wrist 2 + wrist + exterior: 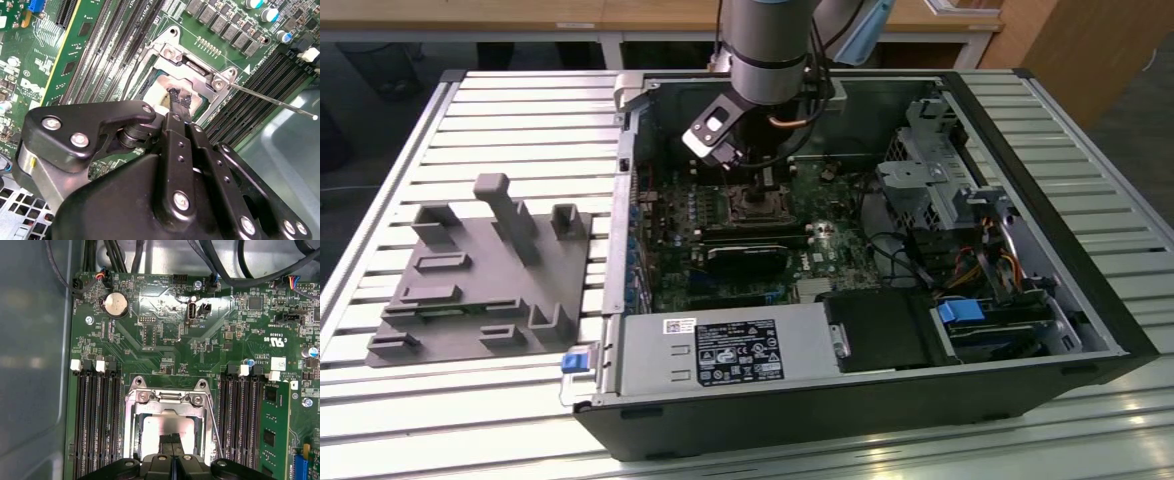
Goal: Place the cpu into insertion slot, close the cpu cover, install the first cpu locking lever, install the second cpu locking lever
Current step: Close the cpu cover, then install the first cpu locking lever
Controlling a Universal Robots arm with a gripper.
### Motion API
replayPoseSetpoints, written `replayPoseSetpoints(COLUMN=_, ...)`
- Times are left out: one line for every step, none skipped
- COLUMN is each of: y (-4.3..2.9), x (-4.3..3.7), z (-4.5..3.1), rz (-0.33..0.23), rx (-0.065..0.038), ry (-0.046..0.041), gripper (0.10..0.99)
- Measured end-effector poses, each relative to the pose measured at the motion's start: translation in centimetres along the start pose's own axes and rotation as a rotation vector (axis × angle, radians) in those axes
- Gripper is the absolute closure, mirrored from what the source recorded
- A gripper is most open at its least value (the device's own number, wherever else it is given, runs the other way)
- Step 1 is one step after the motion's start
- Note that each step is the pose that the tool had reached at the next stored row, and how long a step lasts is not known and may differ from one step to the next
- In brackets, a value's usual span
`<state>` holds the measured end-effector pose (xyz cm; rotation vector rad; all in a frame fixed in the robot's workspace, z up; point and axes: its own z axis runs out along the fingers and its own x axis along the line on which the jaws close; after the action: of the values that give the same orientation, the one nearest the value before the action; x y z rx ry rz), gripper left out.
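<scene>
Silvery-beige cpu [155, 427] lies within the window of the cpu cover [170, 411], right under my gripper [172, 439], closed on nothing. I judge it light, stiff and fragile, best held by its edges.

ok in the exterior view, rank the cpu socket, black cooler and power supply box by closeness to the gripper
1. cpu socket, right under the gripper.
2. black cooler, just below the socket in that view.
3. power supply box, lowest in that view.
</scene>
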<state>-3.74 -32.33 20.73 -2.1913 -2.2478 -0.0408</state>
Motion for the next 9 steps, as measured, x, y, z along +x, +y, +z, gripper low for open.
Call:
replayPoseSetpoints(y=0.01, x=0.00, z=0.00, rz=0.000, rx=0.000, ry=0.0001, gripper=0.980)
replayPoseSetpoints(y=0.01, x=0.00, z=0.00, rz=0.000, rx=0.000, ry=0.0005, gripper=0.980)
replayPoseSetpoints(y=0.01, x=0.00, z=0.00, rz=0.000, rx=0.000, ry=0.0006, gripper=0.980)
replayPoseSetpoints(y=0.01, x=0.00, z=0.00, rz=0.000, rx=0.000, ry=0.0007, gripper=0.980)
replayPoseSetpoints(y=0.01, x=0.00, z=0.00, rz=0.000, rx=0.000, ry=0.0008, gripper=0.980)
replayPoseSetpoints(y=0.01, x=0.00, z=-0.01, rz=0.000, rx=0.000, ry=0.0011, gripper=0.980)
replayPoseSetpoints(y=0.01, x=0.00, z=-0.02, rz=0.000, rx=0.000, ry=0.0019, gripper=0.980)
replayPoseSetpoints(y=0.01, x=0.00, z=-0.03, rz=0.000, rx=0.000, ry=0.0024, gripper=0.980)
replayPoseSetpoints(y=0.01, x=0.00, z=-0.04, rz=0.000, rx=0.000, ry=0.0029, gripper=0.980)
